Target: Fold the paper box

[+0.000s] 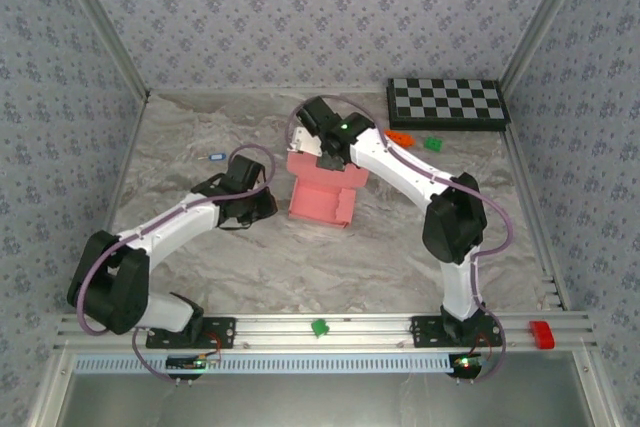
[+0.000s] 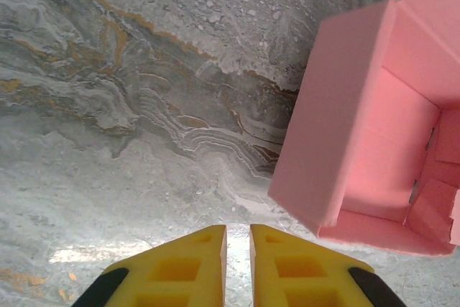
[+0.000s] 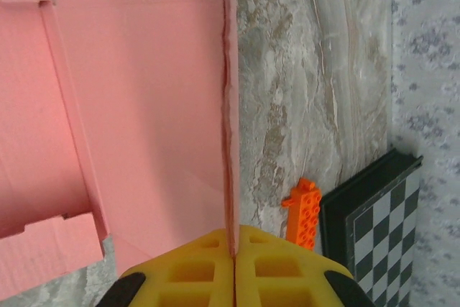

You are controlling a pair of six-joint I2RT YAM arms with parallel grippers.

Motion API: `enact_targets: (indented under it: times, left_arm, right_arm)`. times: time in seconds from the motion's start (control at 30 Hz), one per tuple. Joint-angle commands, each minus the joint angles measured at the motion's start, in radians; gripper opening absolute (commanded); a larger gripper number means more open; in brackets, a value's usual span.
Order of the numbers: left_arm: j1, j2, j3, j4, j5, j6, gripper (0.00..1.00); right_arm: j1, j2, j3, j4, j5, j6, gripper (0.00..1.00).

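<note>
Near edge: aluminium rail (image 1: 380, 325) runs across the front with both arm bases bolted on. One green block (image 1: 319, 327) and one red block (image 1: 540, 333) sit on it.

Counter (image 1: 250, 287) is a grey marbled sheet, slightly wrinkled. It is boxed in on three sides by floral-pattern wall panels (image 1: 300, 7), with metal frame struts (image 1: 103, 27) up the far corners.

Open room: a wide band of bare counter between the rail and the box, plus the left side.

Left gripper (image 2: 238, 229) sits low over bare counter just left of the paper box (image 1: 325, 192). Its jaws are a narrow slit apart with nothing between them.

The one paper box is mid-counter, salmon pink and part-folded, with side walls up.

Right gripper (image 3: 235, 239) is at the box's far edge, jaws pressed together, pinching the edge of a card panel.

Far right: one orange block (image 1: 400, 135), a second green block (image 1: 434, 143), and one chessboard (image 1: 448, 102) in the corner.

Far left: one small blue item (image 1: 214, 156), too small to identify.

Two arms total.
</note>
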Motion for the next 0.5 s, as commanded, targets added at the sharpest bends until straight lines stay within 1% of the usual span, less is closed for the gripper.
enact_targets:
  times: [0.0,0.07,0.17,0.27,0.33,0.4,0.47]
  left_arm:
    - [0.017,-0.038,-0.020,-0.012,-0.019,0.007,0.17]
    - [0.022,-0.048,-0.027,-0.011,-0.019,0.012,0.17]
    - [0.030,-0.059,-0.035,-0.008,-0.020,0.015,0.18]
    - [0.036,-0.064,-0.041,-0.003,-0.022,0.021,0.18]
    - [0.040,-0.065,-0.047,-0.001,-0.022,0.021,0.18]
    - [0.041,-0.069,-0.048,0.002,-0.023,0.028,0.18]
    - [0.043,-0.070,-0.050,0.004,-0.026,0.032,0.18]
  right_arm:
    - [0.019,0.004,-0.030,0.052,0.013,-0.105,0.10]
    - [0.028,-0.005,-0.042,0.071,0.012,-0.125,0.10]
    - [0.035,-0.014,-0.046,0.090,0.011,-0.137,0.14]
    - [0.036,-0.022,-0.042,0.098,0.016,-0.140,0.21]
    - [0.035,-0.030,-0.043,0.101,0.016,-0.142,0.29]
    - [0.035,-0.038,-0.044,0.103,0.016,-0.143,0.33]
    - [0.034,-0.049,-0.043,0.108,0.021,-0.140,0.42]
